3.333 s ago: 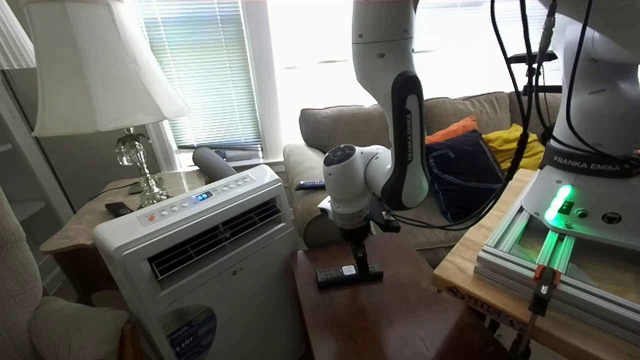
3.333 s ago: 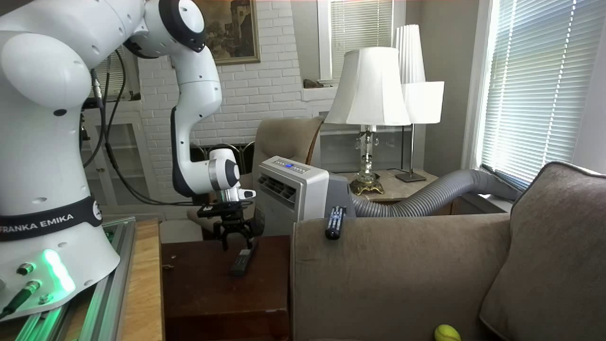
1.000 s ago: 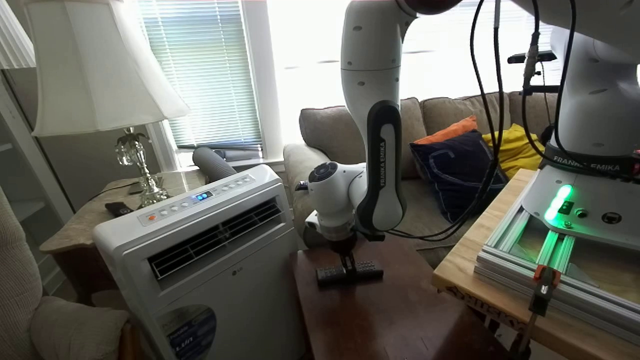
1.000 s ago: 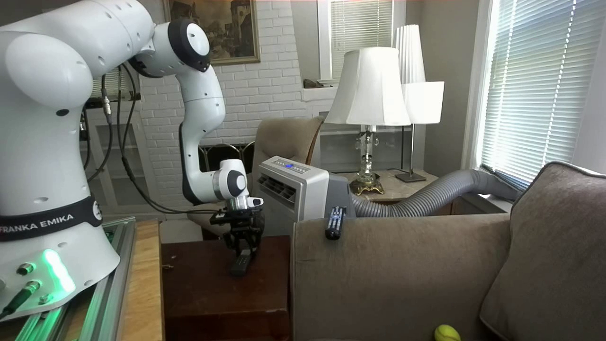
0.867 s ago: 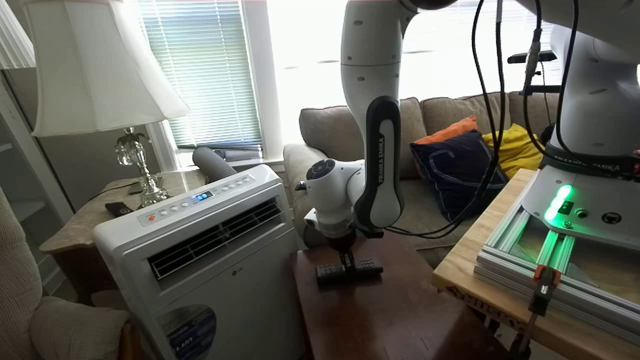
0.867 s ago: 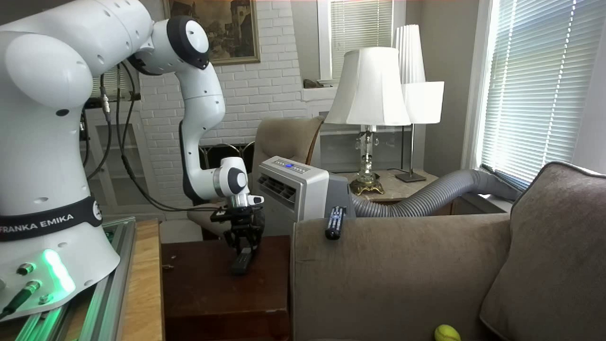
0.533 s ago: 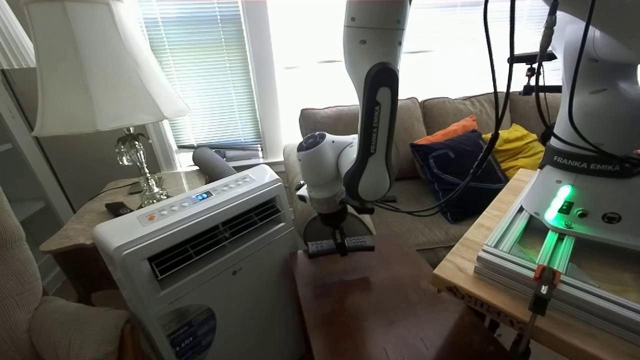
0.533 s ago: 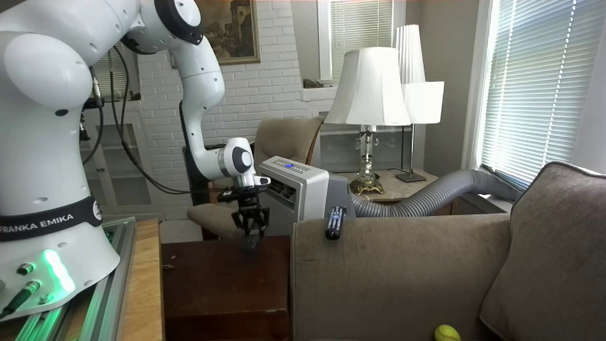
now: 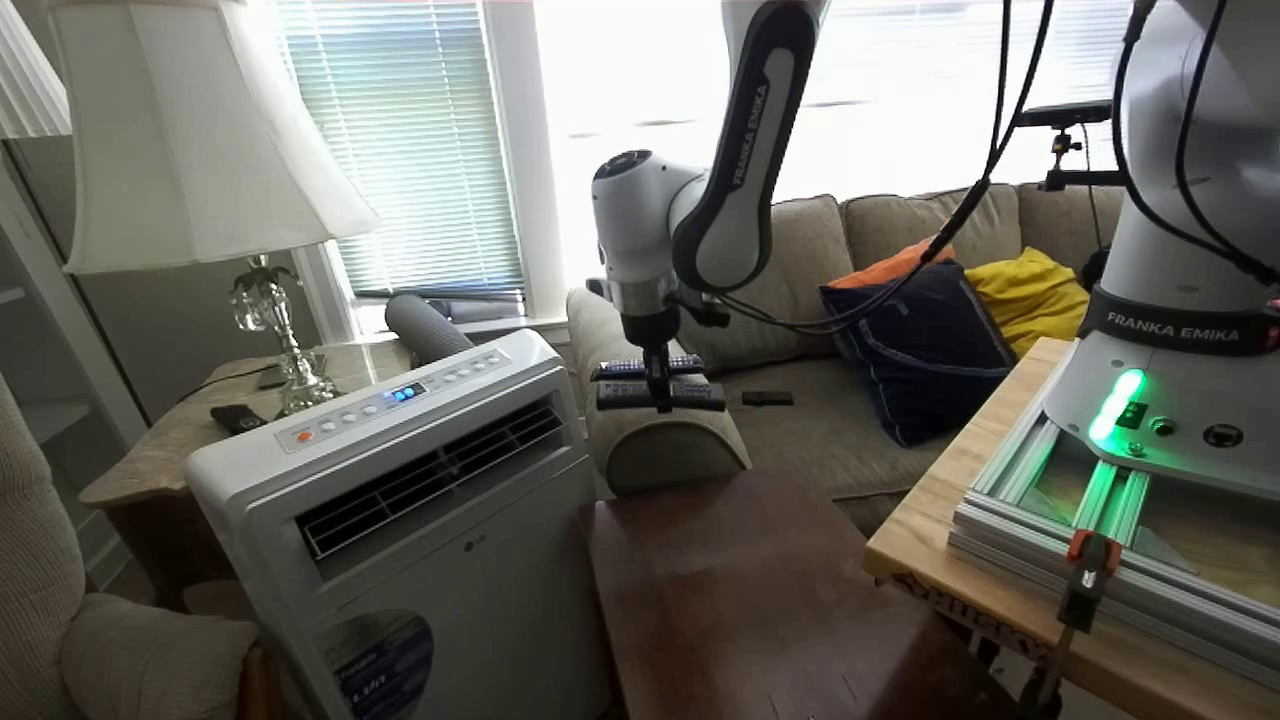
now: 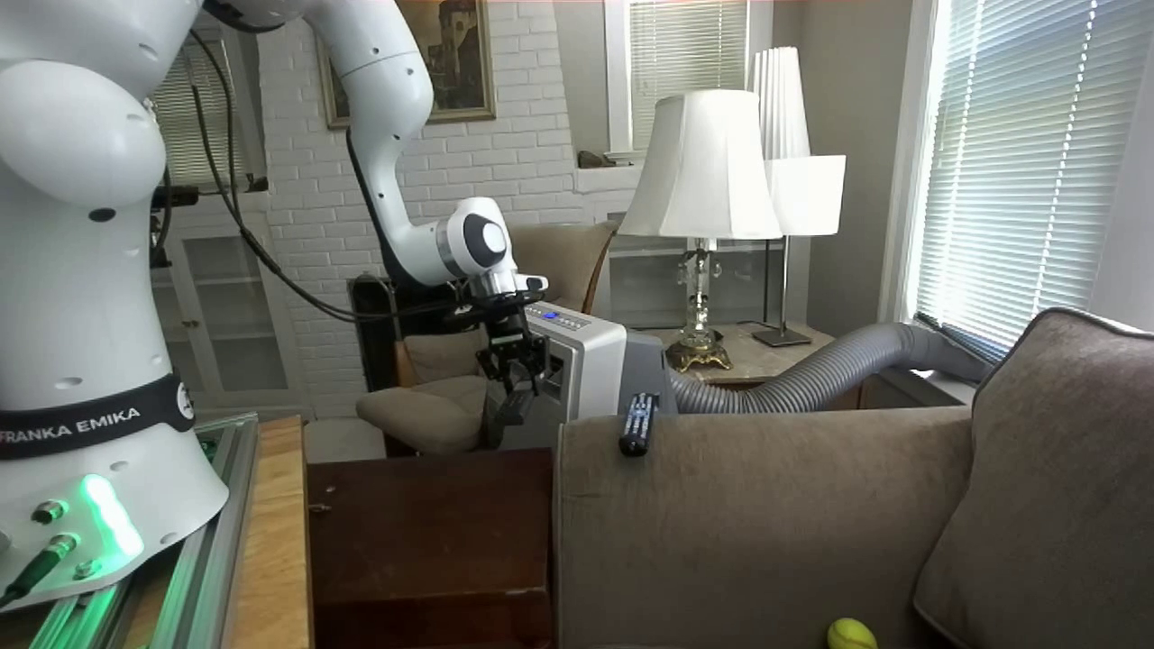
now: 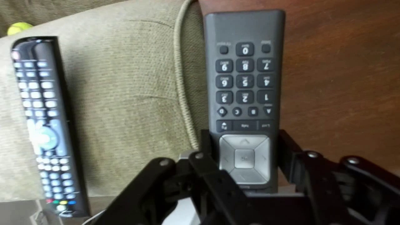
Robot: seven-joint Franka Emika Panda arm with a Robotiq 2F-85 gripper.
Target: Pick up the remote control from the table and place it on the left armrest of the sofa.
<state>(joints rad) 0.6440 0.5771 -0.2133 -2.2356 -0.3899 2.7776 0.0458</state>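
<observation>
My gripper (image 11: pixel 244 147) is shut on the remote control (image 11: pixel 245 75), a dark grey bar with a silver pad, fingers pressing its two long sides. The remote control (image 9: pixel 690 397) hangs level in the air, above the height of the table (image 9: pixel 740 610). In the wrist view it lies over the line between the left armrest (image 11: pixel 134 72) and the brown table (image 11: pixel 337 78). In an exterior view, my gripper (image 10: pixel 516 374) with the remote stands to the left of the armrest (image 10: pixel 766 487), apart from it. The sofa (image 9: pixel 800 440) is beige-tan.
A second, black remote (image 10: pixel 638 424) lies on the armrest, close beside the held one in the wrist view. A white air conditioner (image 9: pixel 420 510) stands near the table and armrest. A flat dark object (image 9: pixel 767 398) lies on the sofa seat. A tennis ball (image 10: pixel 850 634) rests beside the armrest.
Earlier my gripper stood open over the remote, then shut on it at the table. Since then the gripper has risen with the remote and moved towards the armrest.
</observation>
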